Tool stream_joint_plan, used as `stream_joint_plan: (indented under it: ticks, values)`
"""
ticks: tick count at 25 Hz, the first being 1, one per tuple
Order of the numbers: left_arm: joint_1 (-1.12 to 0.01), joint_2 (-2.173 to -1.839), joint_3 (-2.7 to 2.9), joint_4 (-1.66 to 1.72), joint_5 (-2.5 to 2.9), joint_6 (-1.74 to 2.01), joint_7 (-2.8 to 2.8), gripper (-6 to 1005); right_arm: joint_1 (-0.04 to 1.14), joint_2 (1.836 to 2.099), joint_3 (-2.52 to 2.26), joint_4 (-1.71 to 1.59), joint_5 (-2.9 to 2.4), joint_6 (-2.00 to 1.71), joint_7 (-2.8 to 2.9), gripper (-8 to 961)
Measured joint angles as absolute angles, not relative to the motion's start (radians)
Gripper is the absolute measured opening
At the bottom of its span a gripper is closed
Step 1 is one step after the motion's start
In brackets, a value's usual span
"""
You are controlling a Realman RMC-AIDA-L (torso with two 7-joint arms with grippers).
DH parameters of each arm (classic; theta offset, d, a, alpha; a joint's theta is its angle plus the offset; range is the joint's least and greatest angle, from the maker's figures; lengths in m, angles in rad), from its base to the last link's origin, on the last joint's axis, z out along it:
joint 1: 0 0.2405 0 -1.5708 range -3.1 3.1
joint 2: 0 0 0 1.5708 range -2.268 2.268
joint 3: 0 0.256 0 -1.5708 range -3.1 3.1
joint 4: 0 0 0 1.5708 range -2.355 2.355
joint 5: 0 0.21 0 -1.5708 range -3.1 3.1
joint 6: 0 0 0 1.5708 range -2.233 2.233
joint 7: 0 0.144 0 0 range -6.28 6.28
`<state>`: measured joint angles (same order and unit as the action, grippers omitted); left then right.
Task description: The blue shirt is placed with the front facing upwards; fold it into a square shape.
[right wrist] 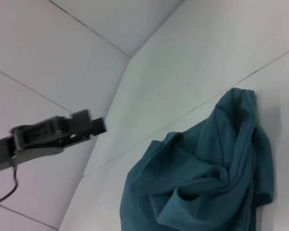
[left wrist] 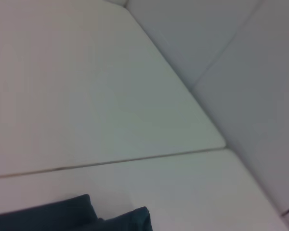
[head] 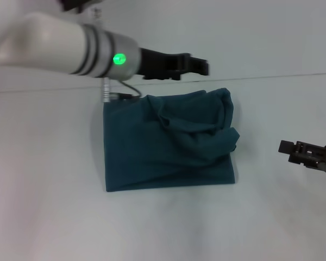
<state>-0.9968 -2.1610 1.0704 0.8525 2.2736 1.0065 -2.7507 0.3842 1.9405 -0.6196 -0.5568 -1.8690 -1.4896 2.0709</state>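
Honestly, there is little around the work from where I sit: a pale white table [head: 49,206] with a thin seam line running across it behind the cloth, and pale panels beyond it in the wrist views. Nothing lies on the blue shirt [head: 168,147], but my left arm's cable hides a bit of its far left corner in the head view.

My left arm reaches in from the upper left, its grey wrist showing a green light, and the left gripper [head: 198,66] hangs above the table just past the shirt's far edge, not touching the cloth. I cannot tell for sure whether its dark fingers are parted or closed. The right gripper [head: 285,147] sits low at the right edge of the head view, well apart from the shirt; I cannot tell its finger state either.

The shirt lies in the middle of the table as a rough rectangle of dark teal cloth. Its near and left edges are fairly straight and flat. The far right part is bunched, with loose folds heaped up and a lump of fabric spilling over the right side. No print or collar shows. In the right wrist view the same crumpled folds [right wrist: 216,173] stand out, with the left gripper [right wrist: 94,126] beyond them.
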Motion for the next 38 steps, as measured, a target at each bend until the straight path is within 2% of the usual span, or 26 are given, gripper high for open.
stream_joint_plan:
  ticks: [10,16,26,38]
  values:
    - [-0.792,-2.11,0.879,0.863,2.183,1.127,-2.746,707,0.397,1.93,-0.623,-0.562,-1.907,-1.491,2.066,846]
    - [-0.705,-2.097,0.842,0.839,2.168,1.116,-2.734,708,0.403,1.93,-0.623,-0.559,-1.909,-1.489,2.062,844]
    - [-0.721,-2.073,0.883,0.656,2.186,0.997,-2.646,707,0.409,1.932,-0.624,-0.558,-1.909,-1.488,2.062,842]
    - [-0.751,-2.087,0.894,0.606,2.257,0.942,-2.628,707,0.423,1.941,-0.624,-0.557,-1.908,-1.488,2.062,840]
